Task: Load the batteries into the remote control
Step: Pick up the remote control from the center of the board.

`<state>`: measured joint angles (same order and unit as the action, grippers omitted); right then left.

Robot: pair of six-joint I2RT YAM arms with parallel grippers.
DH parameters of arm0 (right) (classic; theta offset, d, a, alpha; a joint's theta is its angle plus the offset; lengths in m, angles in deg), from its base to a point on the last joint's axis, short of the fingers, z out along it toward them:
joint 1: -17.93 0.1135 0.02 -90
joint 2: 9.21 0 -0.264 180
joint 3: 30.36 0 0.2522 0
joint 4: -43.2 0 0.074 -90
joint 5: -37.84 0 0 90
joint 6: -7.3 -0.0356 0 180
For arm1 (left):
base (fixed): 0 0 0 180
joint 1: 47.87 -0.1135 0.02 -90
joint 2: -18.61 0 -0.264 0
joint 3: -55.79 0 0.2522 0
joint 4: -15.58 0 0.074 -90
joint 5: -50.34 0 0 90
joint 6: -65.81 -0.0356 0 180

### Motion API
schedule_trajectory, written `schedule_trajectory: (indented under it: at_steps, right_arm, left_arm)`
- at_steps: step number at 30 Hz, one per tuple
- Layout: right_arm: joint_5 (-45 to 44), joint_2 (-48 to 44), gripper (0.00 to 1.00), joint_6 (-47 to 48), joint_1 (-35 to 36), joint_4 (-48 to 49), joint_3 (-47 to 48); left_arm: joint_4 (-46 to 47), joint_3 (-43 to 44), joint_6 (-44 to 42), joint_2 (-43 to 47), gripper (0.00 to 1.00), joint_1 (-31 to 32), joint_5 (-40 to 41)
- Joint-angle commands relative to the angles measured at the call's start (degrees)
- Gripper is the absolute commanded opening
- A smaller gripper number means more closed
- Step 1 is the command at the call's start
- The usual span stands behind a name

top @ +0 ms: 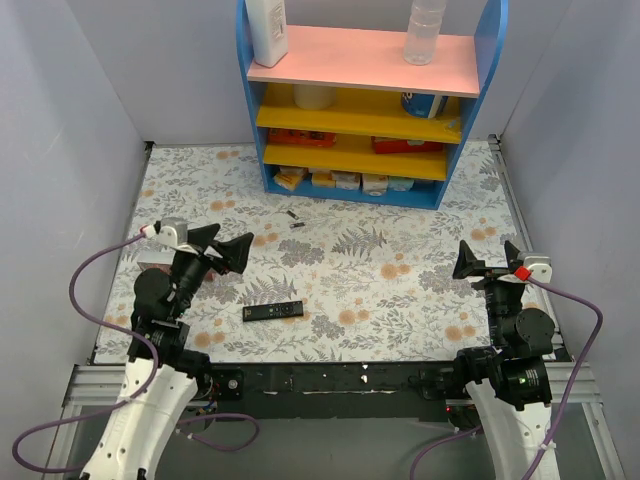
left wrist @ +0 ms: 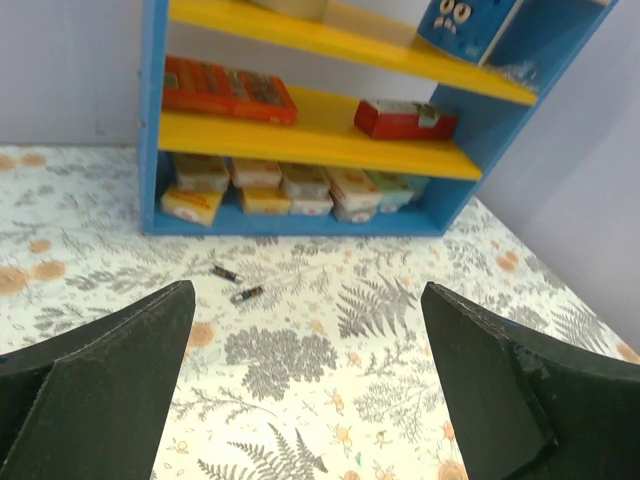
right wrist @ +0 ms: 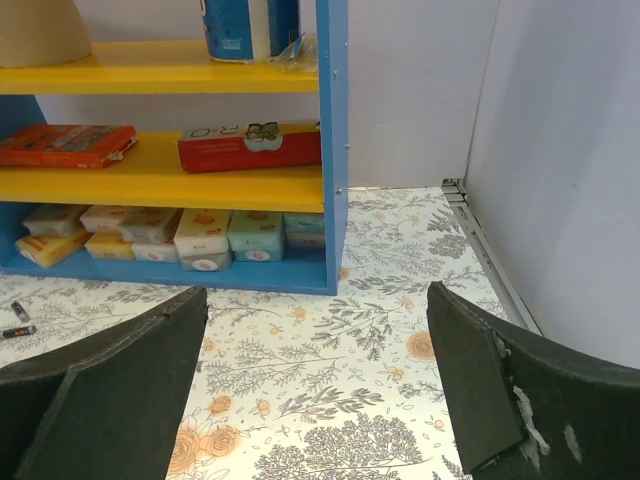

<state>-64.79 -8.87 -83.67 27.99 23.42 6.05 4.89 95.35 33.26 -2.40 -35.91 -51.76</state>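
Floral table (top: 400, 290) holds remote control (top: 273, 312), batteries (top: 293, 214) nearer the blue shelf (top: 244, 100).

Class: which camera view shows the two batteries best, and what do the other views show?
The left wrist view: both batteries lie whole and largest, just left of centre. The top external view shows only two tiny dark specks before the shelf; the right wrist view catches them small at its left edge.

Bright even overhead light, soft faint shadows, no glare, sharp focus, mild wide-angle bending at edges
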Motion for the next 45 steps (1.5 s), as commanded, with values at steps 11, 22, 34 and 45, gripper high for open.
schedule_trajectory:
  at_steps: [11,22,34,45]
  right_arm:
    - [-0.6,-11.8,0.98,0.8,1.4,0.1,2.6]
    - [-0.9,-11.7,0.98,0.6,2.5,0.2,2.4]
    - [-1.3,-11.7,0.98,0.4,3.0,-0.4,2.7]
    - [-1.4,-11.7,0.98,0.4,3.7,-0.6,2.7]
  left_arm:
    - [-20.2,18.1,-1.5,-27.0,0.98,3.1,-6.5]
    - [-26.8,23.1,-7.7,-40.8,0.98,22.9,2.8]
    - [-36.4,30.3,-26.9,-57.8,0.98,40.2,11.4]
    - [-44.6,31.2,-31.8,-66.4,0.98,40.1,12.2]
